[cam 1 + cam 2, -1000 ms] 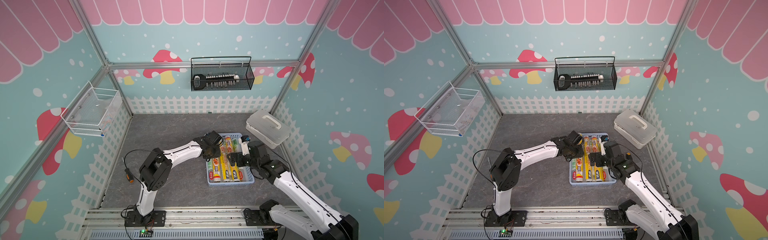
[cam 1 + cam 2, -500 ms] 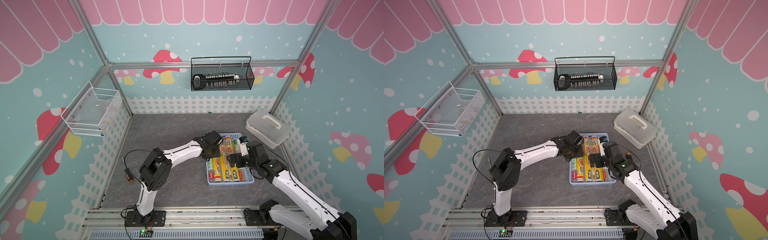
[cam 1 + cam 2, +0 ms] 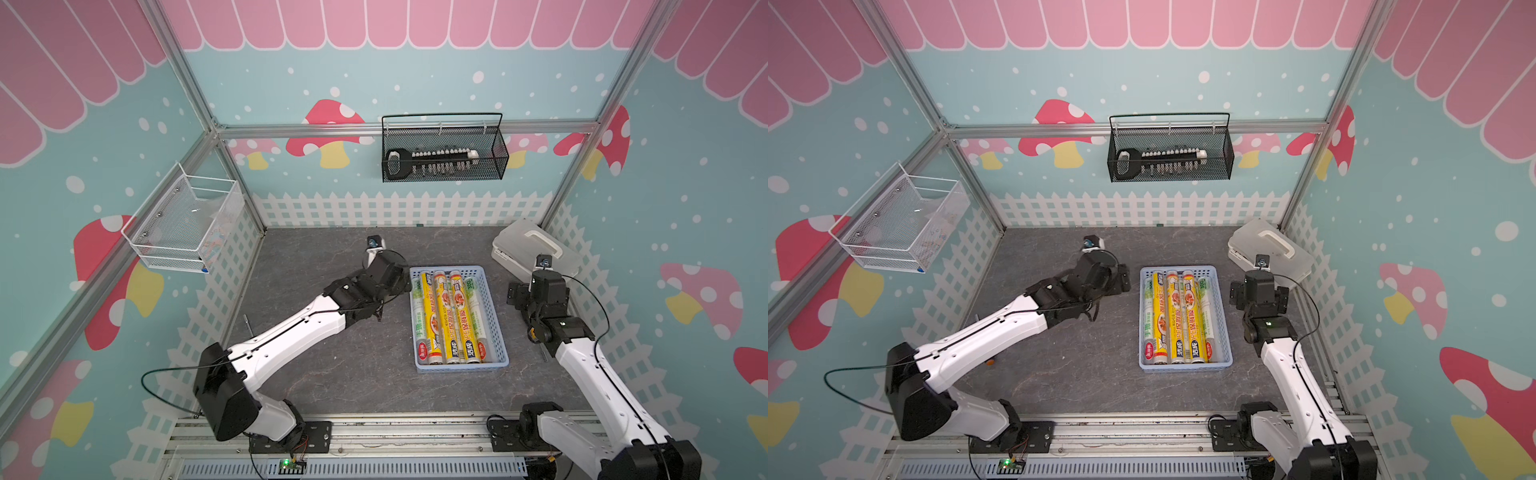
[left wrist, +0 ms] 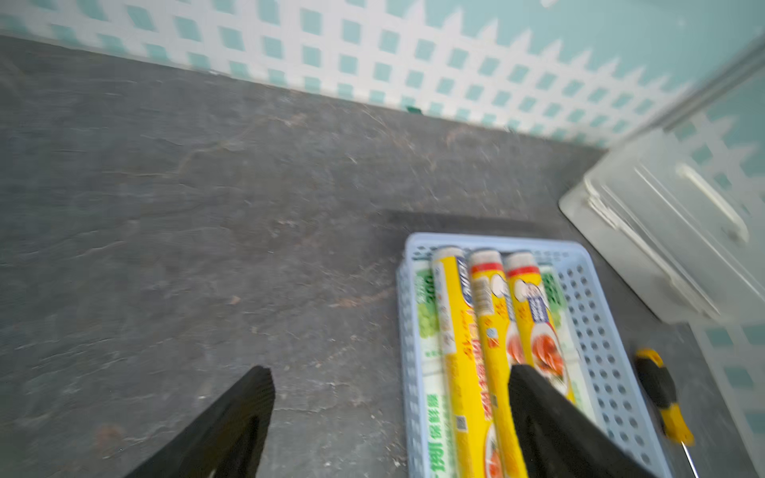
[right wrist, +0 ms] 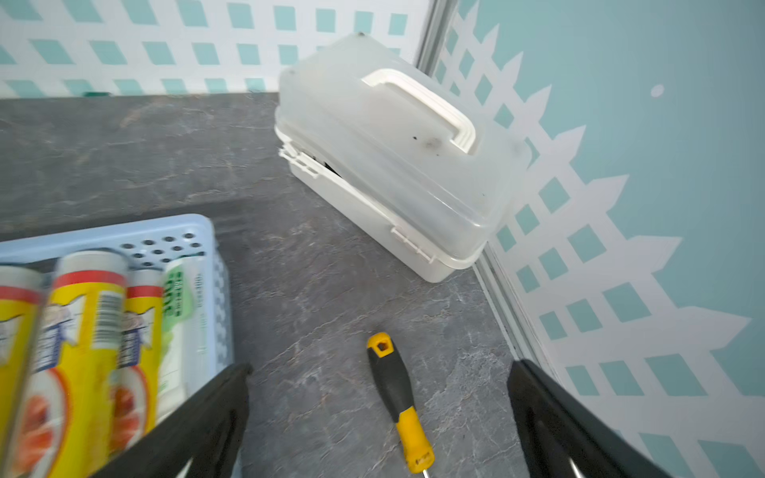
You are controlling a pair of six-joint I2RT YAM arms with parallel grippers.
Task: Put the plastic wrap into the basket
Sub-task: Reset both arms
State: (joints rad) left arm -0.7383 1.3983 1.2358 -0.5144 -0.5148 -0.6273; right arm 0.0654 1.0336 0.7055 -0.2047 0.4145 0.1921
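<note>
The light-blue basket (image 3: 496, 320) (image 3: 1224, 320) stands on the grey floor right of the middle. Several rolls of plastic wrap (image 3: 446, 316) (image 3: 1177, 318) lie in it side by side, yellow ones in the middle and white-green ones at the sides. My left gripper (image 3: 401, 282) (image 4: 389, 397) hangs open just left of the basket's far end, with only floor and the basket's edge (image 4: 403, 331) between its fingers. My right gripper (image 3: 515, 295) (image 5: 378, 385) stands open to the right of the basket (image 5: 124, 231), over the floor, holding nothing.
A yellow-and-black screwdriver (image 5: 393, 376) (image 4: 658, 385) lies on the floor right of the basket, under my right gripper. A white lidded box (image 3: 532, 249) (image 5: 393, 157) sits in the far right corner. A black wire basket (image 3: 442, 162) and a white one (image 3: 183, 224) hang on the walls.
My left gripper has opened and drawn back to the left, off the basket. My right gripper has pulled away to the right, from over the basket to the floor beside it.
</note>
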